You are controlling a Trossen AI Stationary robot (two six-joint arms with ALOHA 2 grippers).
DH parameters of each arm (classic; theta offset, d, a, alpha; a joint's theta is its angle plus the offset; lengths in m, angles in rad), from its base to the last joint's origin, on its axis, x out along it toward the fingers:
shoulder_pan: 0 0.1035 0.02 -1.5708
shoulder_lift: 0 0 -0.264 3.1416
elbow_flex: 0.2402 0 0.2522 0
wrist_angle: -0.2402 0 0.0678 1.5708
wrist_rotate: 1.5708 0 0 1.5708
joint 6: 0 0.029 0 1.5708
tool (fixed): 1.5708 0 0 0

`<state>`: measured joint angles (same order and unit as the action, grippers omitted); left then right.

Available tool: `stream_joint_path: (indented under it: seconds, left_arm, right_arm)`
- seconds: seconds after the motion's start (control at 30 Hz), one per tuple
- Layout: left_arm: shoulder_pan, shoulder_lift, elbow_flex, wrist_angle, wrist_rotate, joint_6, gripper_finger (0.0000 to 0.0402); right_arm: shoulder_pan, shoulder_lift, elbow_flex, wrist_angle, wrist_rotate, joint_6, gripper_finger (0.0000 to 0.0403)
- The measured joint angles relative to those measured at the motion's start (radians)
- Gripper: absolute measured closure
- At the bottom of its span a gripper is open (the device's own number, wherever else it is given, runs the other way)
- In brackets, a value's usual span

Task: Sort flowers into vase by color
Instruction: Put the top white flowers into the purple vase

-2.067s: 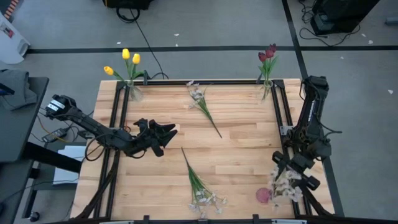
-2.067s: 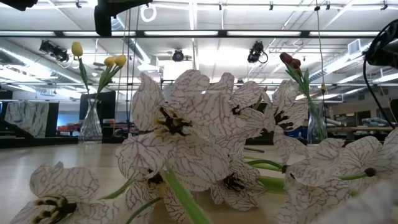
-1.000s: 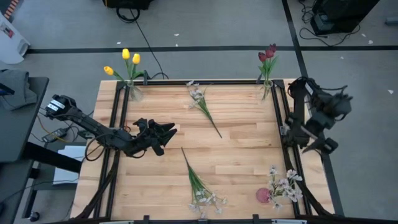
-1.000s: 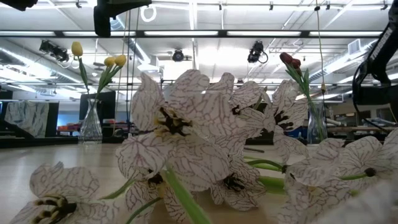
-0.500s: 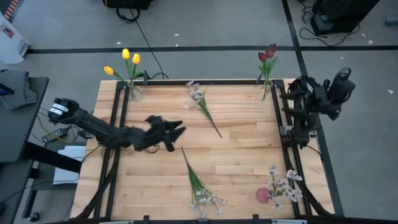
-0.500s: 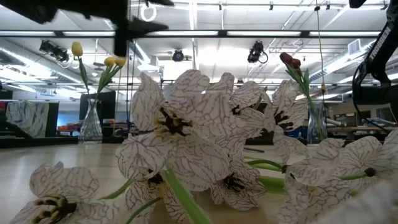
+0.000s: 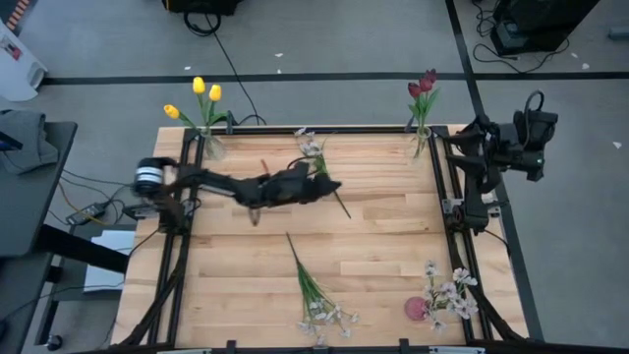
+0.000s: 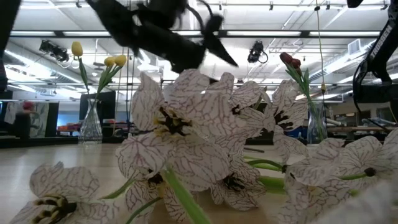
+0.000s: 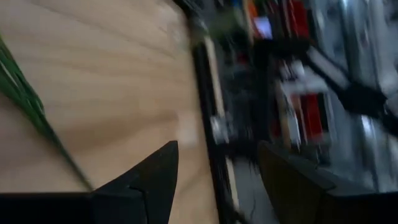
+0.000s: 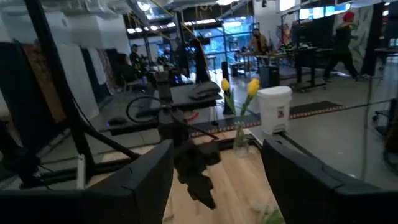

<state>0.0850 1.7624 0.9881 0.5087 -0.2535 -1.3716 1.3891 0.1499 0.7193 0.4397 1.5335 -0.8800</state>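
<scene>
Yellow tulips stand in a glass vase at the far left corner, and dark red tulips stand in a vase at the far right. Two whitish sprays lie flat on the table: far middle and near middle; a third stands in a pink vase at the near right. My left gripper hovers open over the far spray's stem, which lies beside one finger; nothing is between the fingers. My right gripper is open and empty, raised at the table's right edge.
A pink round vase holds the near-right spray. Black rails run along the table's left and right sides. In the low view large white blossoms fill the foreground, with my left arm above them. People move in the room behind.
My left arm has swung from the table's left middle toward the right and far edge. It has rolled and sunk, ending over the stem of the far-middle spray. My right gripper has turned up at the right edge and shifted toward the far edge. The flowers have stayed put.
</scene>
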Motion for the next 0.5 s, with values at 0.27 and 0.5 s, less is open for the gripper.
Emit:
stream_joint_path:
  seconds: [0.27,0.5]
  left_arm:
    - [0.073,0.193,0.273,-0.314,0.175,-0.307,0.0188]
    - [0.104,0.205,0.685,-1.179,0.11,-0.172,0.0199]
  right_arm:
    - [-0.046,0.088,0.099,0.01,0.038,0.027,0.0156]
    - [-0.054,0.185,0.277,-0.086,0.037,0.02,0.0156]
